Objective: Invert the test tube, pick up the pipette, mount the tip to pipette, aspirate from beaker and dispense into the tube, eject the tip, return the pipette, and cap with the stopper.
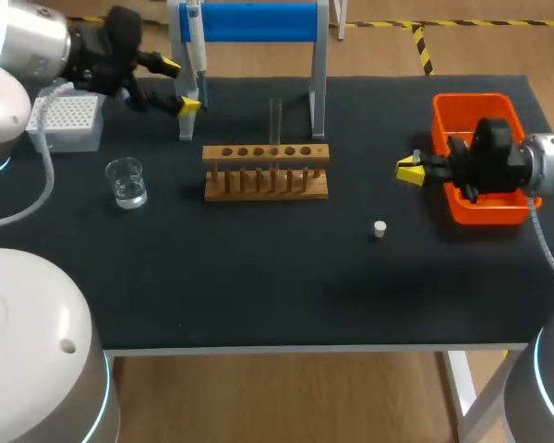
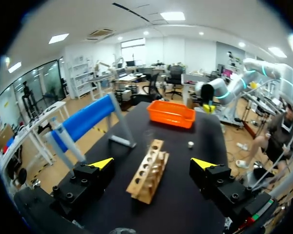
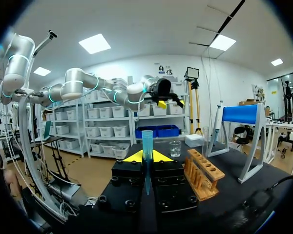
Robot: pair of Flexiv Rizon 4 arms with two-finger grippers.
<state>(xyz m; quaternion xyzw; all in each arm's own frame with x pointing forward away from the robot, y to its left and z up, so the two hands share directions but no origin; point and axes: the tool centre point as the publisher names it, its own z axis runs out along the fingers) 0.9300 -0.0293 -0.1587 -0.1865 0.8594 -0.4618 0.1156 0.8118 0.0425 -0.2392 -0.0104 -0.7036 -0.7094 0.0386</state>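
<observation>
My left gripper [image 1: 180,86] hangs open at the back left, just beside the pipette [image 1: 194,37] that hangs on the blue-barred stand [image 1: 258,20]. In the left wrist view the pipette [image 2: 63,137] is off to the side of the open fingers [image 2: 102,163]. My right gripper [image 1: 411,169] is shut on a blue pipette tip [image 3: 147,146], held upright just left of the orange bin [image 1: 480,111]. A clear test tube [image 1: 275,118] stands in the wooden rack [image 1: 266,171]. The glass beaker [image 1: 126,182] holds a little liquid. The small white stopper [image 1: 379,229] lies loose on the mat.
A white tip box [image 1: 69,120] sits at the back left, under my left arm. The stand's legs [image 1: 319,92] rise just behind the rack. The black mat [image 1: 258,277] is bare along the front.
</observation>
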